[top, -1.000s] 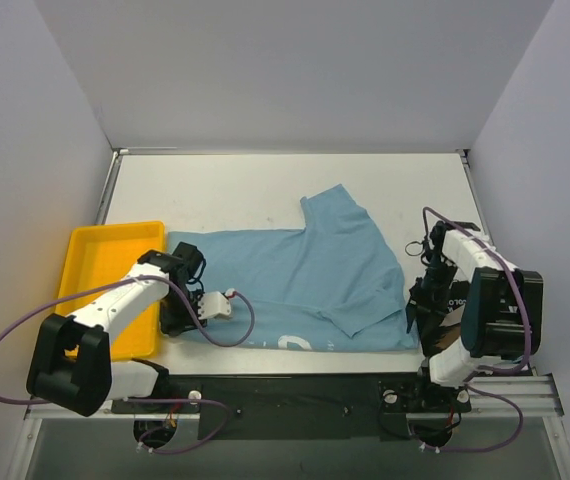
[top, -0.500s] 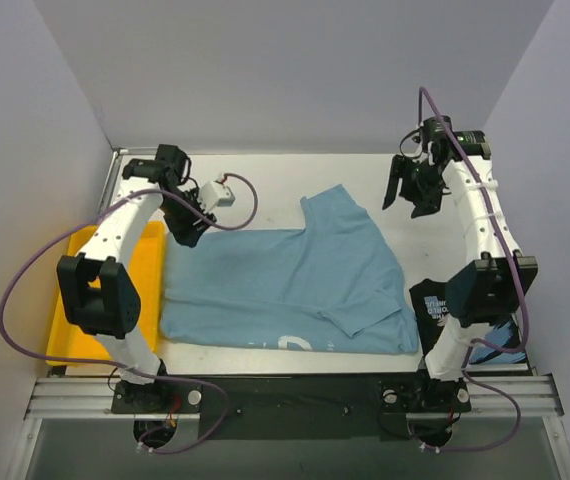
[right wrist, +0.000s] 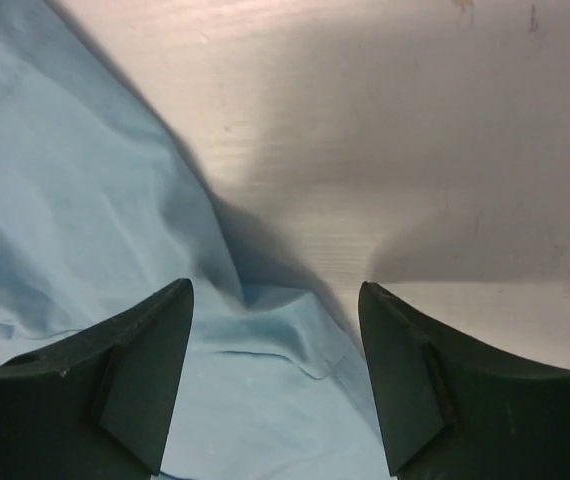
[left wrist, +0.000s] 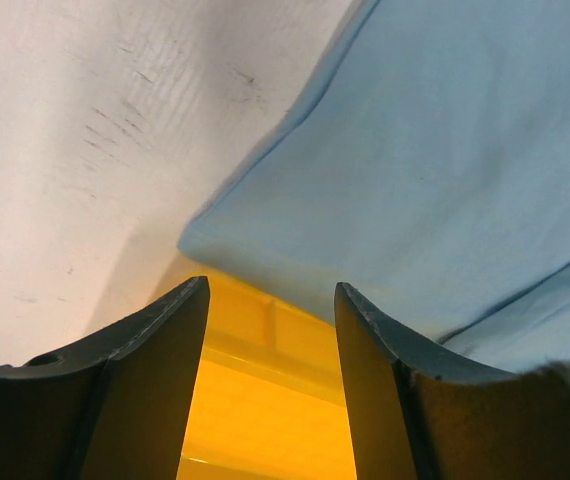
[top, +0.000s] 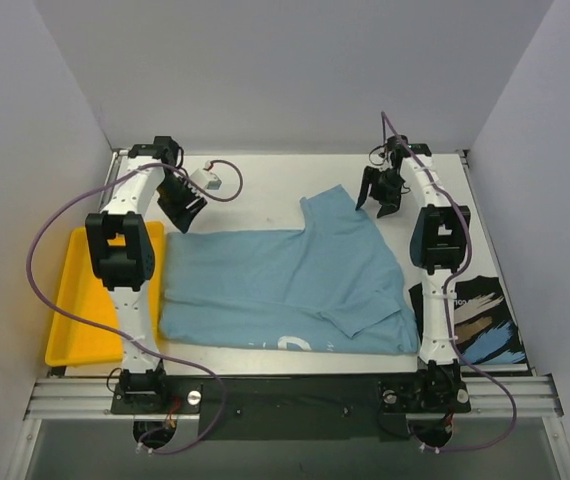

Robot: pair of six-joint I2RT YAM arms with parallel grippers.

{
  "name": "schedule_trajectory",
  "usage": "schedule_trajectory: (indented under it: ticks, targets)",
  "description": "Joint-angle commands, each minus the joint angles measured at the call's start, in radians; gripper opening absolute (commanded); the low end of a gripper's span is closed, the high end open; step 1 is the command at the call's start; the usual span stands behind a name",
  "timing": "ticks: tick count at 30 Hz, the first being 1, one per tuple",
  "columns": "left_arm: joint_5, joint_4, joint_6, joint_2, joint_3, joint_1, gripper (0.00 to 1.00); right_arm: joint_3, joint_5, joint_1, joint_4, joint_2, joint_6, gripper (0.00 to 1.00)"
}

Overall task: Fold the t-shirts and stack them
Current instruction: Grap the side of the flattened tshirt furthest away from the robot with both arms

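The light blue t-shirt (top: 285,285) lies partly folded on the white table, a sleeve pointing to the far right and white print at its near edge. The black t-shirt (top: 477,318) with pale print lies folded at the near right. My left gripper (top: 180,208) is open and empty above the blue shirt's far left corner (left wrist: 385,190), with the yellow tray showing between its fingers (left wrist: 160,360). My right gripper (top: 376,198) is open and empty just above the far sleeve (right wrist: 265,380); in its wrist view the gripper (right wrist: 275,300) hangs over the sleeve's edge.
The yellow plastic tray (top: 77,300) sits along the left edge, partly under the left arm, and also shows in the left wrist view (left wrist: 265,400). Bare white table (top: 265,180) runs behind the shirt to the back wall. Purple cables loop from both arms.
Both arms have swung from the near edge out to the far side. Over the last half second the right gripper moved left to the sleeve; the left gripper stayed near the far left corner.
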Motion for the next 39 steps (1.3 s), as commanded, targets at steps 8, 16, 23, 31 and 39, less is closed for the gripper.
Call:
schedule_trajectory:
  ticks: [8,16,23,31,39]
  targets:
    - [-0.096,-0.115,0.21,0.185,0.151,0.002,0.64,-0.017,-0.176,0.0,0.123,0.027,0.061,0.54]
    - [-0.122,-0.113,0.226,0.273,0.208,0.0,0.64,-0.037,-0.273,0.003,0.169,0.02,0.111,0.29]
    - [-0.146,-0.084,0.207,0.297,0.197,-0.002,0.64,-0.083,-0.312,-0.008,0.198,-0.045,0.108,0.0]
    - [-0.134,-0.067,0.232,0.274,0.24,0.003,0.65,-0.097,-0.329,-0.029,0.206,-0.141,0.108,0.0]
    - [-0.162,-0.044,0.244,0.301,0.191,0.0,0.66,-0.16,-0.332,-0.037,0.209,-0.232,0.083,0.0]
